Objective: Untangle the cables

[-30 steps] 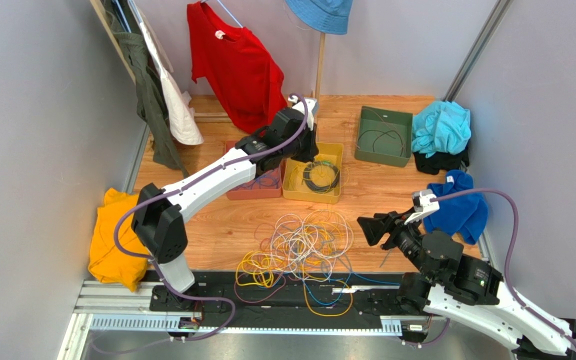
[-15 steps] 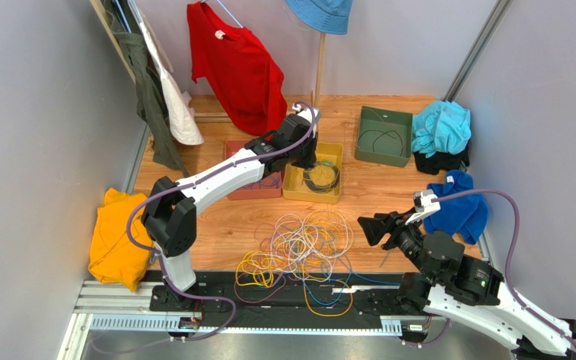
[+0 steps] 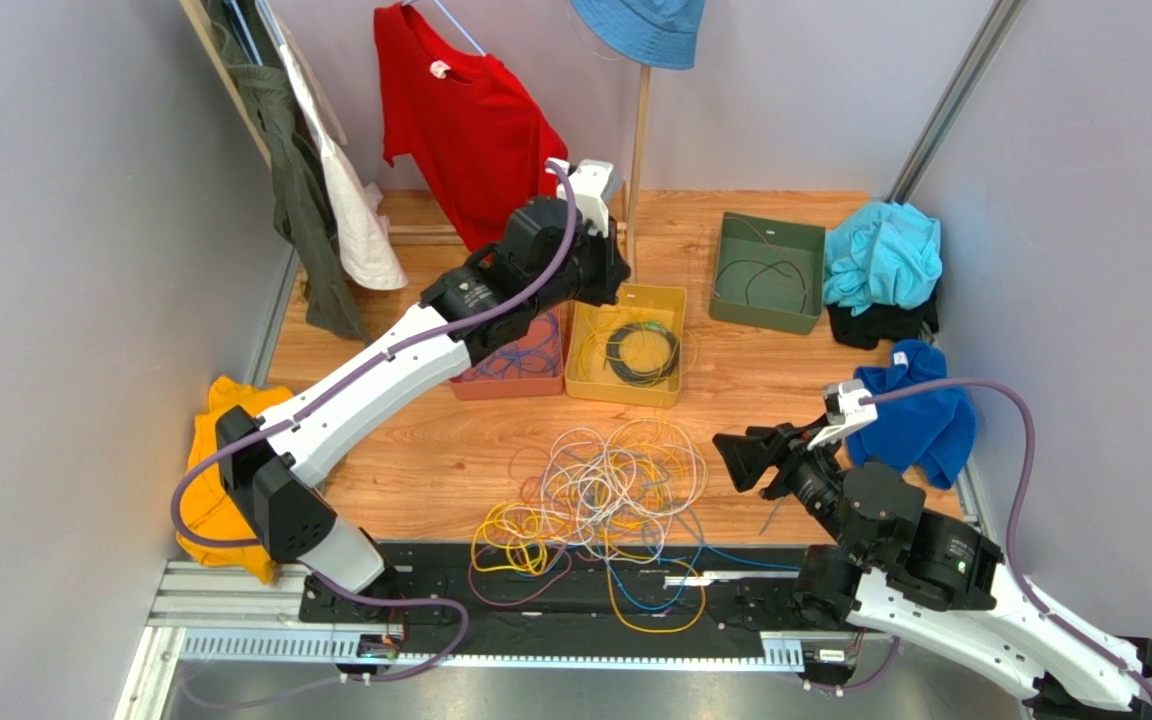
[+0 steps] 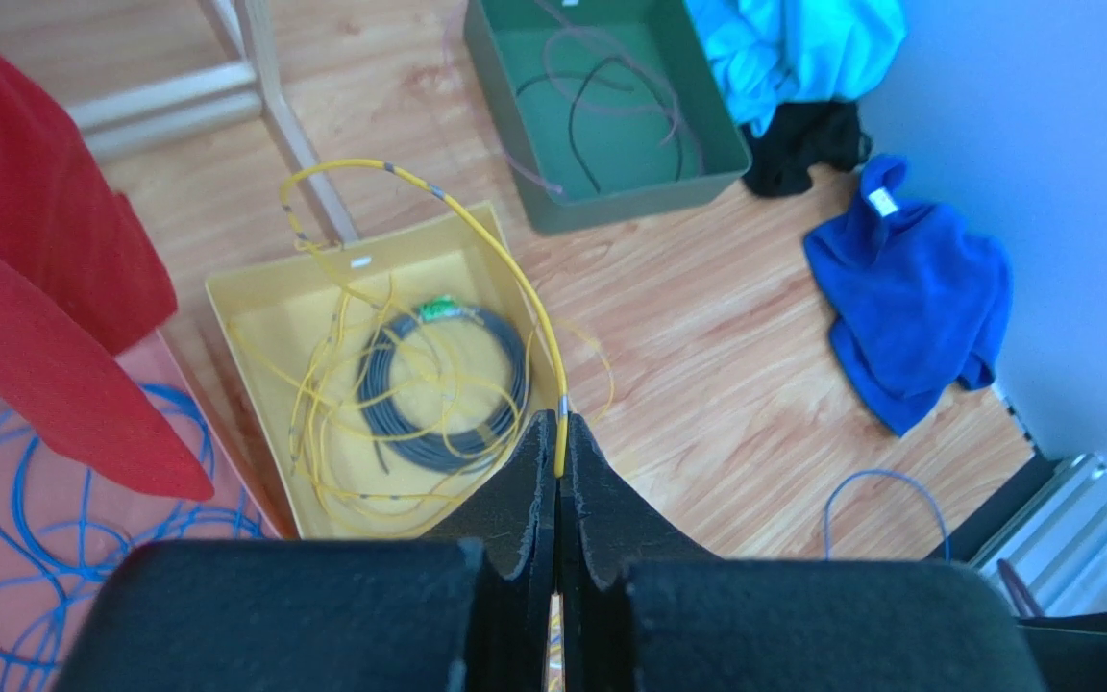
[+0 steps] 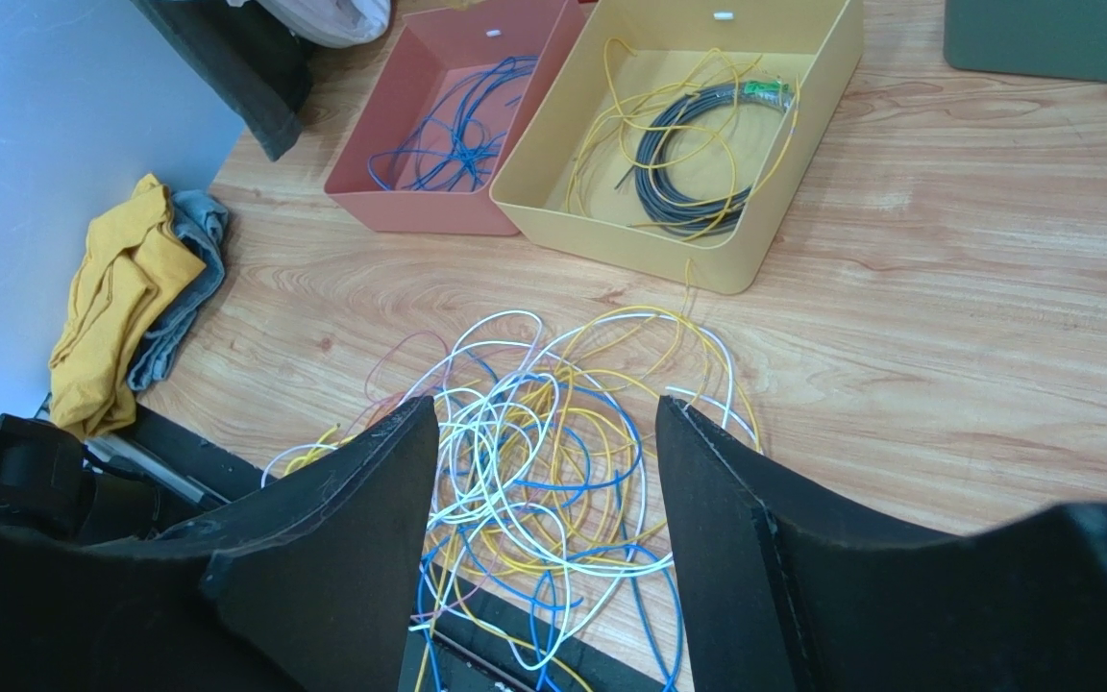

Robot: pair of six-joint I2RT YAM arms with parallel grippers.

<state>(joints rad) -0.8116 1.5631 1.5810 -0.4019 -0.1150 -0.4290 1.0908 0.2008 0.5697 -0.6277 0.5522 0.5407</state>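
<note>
- Cables [image 3: 605, 495]: main tangle lies on the wooden worktop [image 3: 778, 375] at its near edge, betw. the two arm bases. Yellow, white-grey, blue, a bit of purple; some loops spill over the black rail in front.
- One yellow cable [image 4: 516, 274] is clear of the heap. Left gripper [image 4: 559, 436] is pressed together on it, pinching near its end. It arcs up & over into the yellow tray [image 4: 249, 296], where more yellow strands and a black coil [image 4: 444, 389] lie.
- Right gripper [image 5: 545, 433]: jaws spread, nothing betw. them, hovers just right of the tangle, aimed at it.
- Handling (my guess): v. light, thin, floppy but w/ some spring, since the held one keeps its arc. Jacket looks smooth, prob. slippery, so a firm pinch. Loops interlock, so tugging one likely drags its neighbours; go slow.
- Where to grip: a free end or an outer loop at the heap's edge, e.g. the yellow loops [image 3: 515, 533] on its left, not the dense middle.
- Other trays: salmon tray [image 5: 401, 202] w/ blue cables [image 5: 458, 116]; green tray [image 4: 495, 87] w/ dark ones. Looks like sorting by colour.
- Writing: none legible. White sticker on the yellow tray's rim and a white tag on the blue cloth [image 4: 920, 289] are too small to read. No brand seen.
</note>
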